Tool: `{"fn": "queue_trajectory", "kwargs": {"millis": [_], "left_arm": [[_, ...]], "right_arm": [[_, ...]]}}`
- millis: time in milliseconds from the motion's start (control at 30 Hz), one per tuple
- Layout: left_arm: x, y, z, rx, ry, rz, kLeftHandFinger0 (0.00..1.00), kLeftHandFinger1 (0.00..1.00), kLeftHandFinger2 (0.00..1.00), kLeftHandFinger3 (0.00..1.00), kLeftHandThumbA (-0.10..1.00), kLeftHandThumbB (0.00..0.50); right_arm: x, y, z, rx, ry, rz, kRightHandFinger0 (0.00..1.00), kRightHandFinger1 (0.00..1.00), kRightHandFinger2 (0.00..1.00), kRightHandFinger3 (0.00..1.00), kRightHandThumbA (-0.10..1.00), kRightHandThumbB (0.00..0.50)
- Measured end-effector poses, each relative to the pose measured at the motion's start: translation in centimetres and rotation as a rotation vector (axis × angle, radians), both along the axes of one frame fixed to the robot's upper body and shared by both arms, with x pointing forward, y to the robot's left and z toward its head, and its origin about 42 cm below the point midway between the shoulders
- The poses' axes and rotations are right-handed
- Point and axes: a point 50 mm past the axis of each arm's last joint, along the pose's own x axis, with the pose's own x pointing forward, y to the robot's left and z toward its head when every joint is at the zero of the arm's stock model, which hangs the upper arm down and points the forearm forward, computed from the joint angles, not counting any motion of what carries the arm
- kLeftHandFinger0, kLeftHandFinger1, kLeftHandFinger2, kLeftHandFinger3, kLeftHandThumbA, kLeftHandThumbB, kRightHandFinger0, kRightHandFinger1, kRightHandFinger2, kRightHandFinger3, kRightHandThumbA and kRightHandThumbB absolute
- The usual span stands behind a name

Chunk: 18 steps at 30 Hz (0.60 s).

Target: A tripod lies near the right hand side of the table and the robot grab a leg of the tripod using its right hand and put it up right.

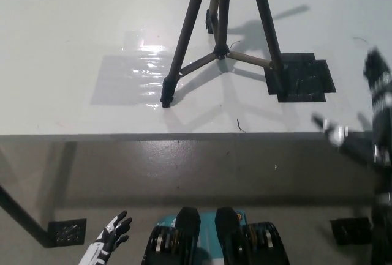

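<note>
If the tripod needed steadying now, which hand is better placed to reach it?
Right. The black right hand is blurred at the table's right edge, near the standing tripod. The white left hand rests low, below the table.
</note>
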Motion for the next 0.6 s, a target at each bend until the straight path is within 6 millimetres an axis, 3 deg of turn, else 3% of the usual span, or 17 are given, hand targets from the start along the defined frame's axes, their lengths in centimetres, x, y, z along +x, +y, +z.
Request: {"fn": "queue_trajectory", "kwargs": {"millis": [33, 133, 167, 233, 267, 400, 500, 567, 600], "left_arm": [[0.0, 0.0, -0.1, 0.0, 0.002, 0.0, 1.0, 1.0, 1.0, 1.0, 1.0, 0.332], [-0.1, 0.0, -0.2, -0.002, 0.008, 0.001, 1.0, 1.0, 1.0, 1.0, 1.0, 0.317], [-0.1, 0.0, -0.2, -0.004, 0.008, 0.0, 1.0, 1.0, 1.0, 1.0, 1.0, 0.315], [-0.2, 0.0, -0.2, -0.007, 0.009, 0.0, 1.0, 1.0, 1.0, 1.0, 1.0, 0.327], [-0.2, 0.0, -0.3, -0.008, 0.011, 0.001, 1.0, 1.0, 1.0, 1.0, 1.0, 0.325], [-0.3, 0.0, -0.3, -0.011, 0.013, 0.0, 1.0, 1.0, 1.0, 1.0, 1.0, 0.308], [-0.6, 0.0, -0.4, -0.014, 0.02, -0.001, 1.0, 1.0, 1.0, 1.0, 1.0, 0.308], [-0.5, 0.0, -0.4, -0.017, 0.02, -0.003, 1.0, 1.0, 1.0, 1.0, 1.0, 0.322], [-0.4, 0.0, -0.4, -0.017, 0.018, -0.004, 1.0, 1.0, 1.0, 1.0, 1.0, 0.323]], "right_arm": [[-1.0, 0.2, -0.4, -0.004, 0.009, 0.011, 1.0, 1.0, 1.0, 1.0, 1.0, 0.416], [-5.9, 1.5, -1.6, -0.023, 0.05, 0.101, 1.0, 1.0, 1.0, 1.0, 1.0, 0.456], [-7.5, 2.2, -2.1, -0.03, 0.07, 0.149, 1.0, 1.0, 1.0, 1.0, 1.0, 0.449], [-9.3, 2.9, -3.0, -0.029, 0.108, 0.205, 1.0, 1.0, 1.0, 1.0, 1.0, 0.453], [-9.9, 3.3, -4.0, -0.024, 0.143, 0.226, 1.0, 1.0, 1.0, 1.0, 1.0, 0.432], [-10.0, 3.4, -7.9, -0.017, 0.277, 0.237, 1.0, 1.0, 1.0, 1.0, 1.0, 0.422], [-9.8, 3.5, -11.1, 0.005, 0.388, 0.234, 1.0, 1.0, 1.0, 1.0, 1.0, 0.384], [-9.6, 3.7, -12.9, 0.026, 0.448, 0.23, 1.0, 1.0, 1.0, 1.0, 1.0, 0.417], [-9.4, 3.9, -13.4, 0.036, 0.466, 0.228, 1.0, 1.0, 1.0, 1.0, 1.0, 0.404]]}}
